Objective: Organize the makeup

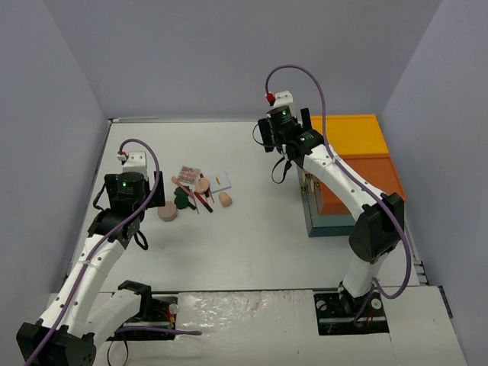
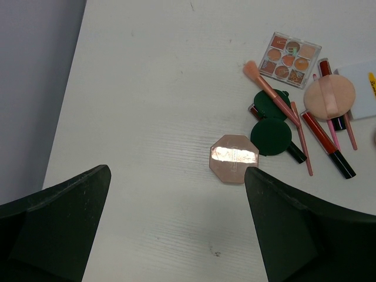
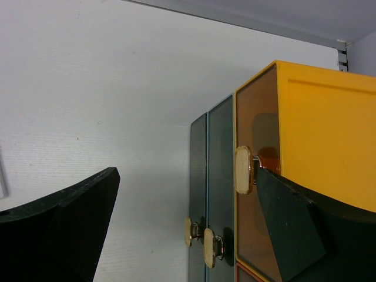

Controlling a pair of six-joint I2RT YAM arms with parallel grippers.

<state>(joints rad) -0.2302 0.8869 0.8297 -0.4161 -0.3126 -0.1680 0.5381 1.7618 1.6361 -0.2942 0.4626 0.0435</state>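
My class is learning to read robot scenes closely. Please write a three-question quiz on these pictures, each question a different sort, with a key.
1. True or false: the left fingers and the right fingers are both open and empty.
2. The right fingers are nearest: A the palette, B the drawer box, C the puff.
3. Fill in: the brush lies across a dark ____ disc.
Key: 1 true; 2 B; 3 green.

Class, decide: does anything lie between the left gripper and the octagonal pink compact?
Nothing visible does: only bare table separates the left gripper from the octagonal compact; the other makeup lies beyond it.
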